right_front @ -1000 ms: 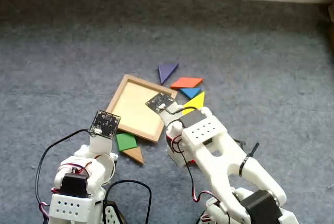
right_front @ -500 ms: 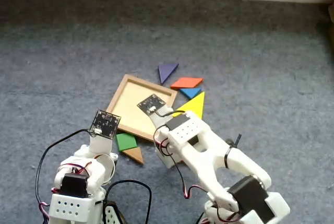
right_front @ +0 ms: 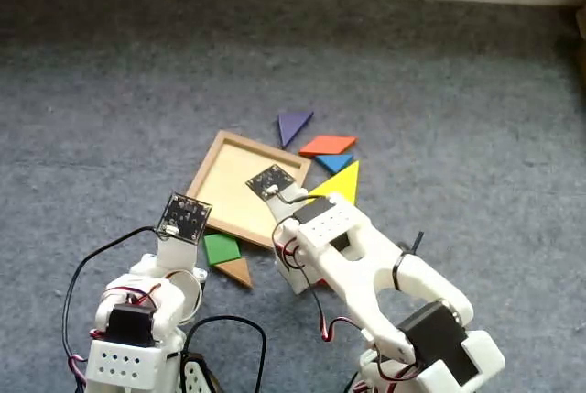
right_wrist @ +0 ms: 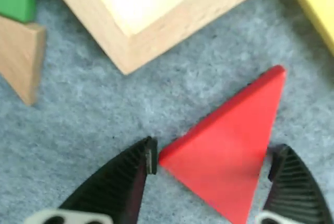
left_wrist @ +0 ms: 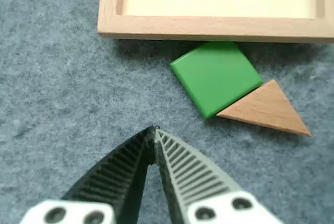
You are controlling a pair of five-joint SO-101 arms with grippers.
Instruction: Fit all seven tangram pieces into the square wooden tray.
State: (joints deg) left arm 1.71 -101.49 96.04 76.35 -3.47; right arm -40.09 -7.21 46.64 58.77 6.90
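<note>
The square wooden tray (right_front: 212, 164) lies empty mid-carpet. Beyond its far right corner lie a purple triangle (right_front: 293, 124), an orange parallelogram (right_front: 327, 145), a blue triangle (right_front: 333, 162) and a yellow triangle (right_front: 342, 184). A green square (right_front: 221, 248) and a wood-coloured triangle (right_front: 235, 271) touch each other at the tray's near edge. My right gripper (right_wrist: 211, 156) is open, its fingers on either side of a red triangle (right_wrist: 229, 145) that lies flat beside the tray's corner (right_wrist: 130, 46). My left gripper (left_wrist: 154, 132) is shut and empty, just short of the green square (left_wrist: 216, 78).
Grey carpet stretches all around the pieces. The right arm (right_front: 334, 228) hangs over the tray's near right corner. The left arm (right_front: 156, 292) sits at the near left. A pale wall edge runs along the far side.
The right arm has swung left toward the tray's near corner, and its base has turned. The left arm has stayed still.
</note>
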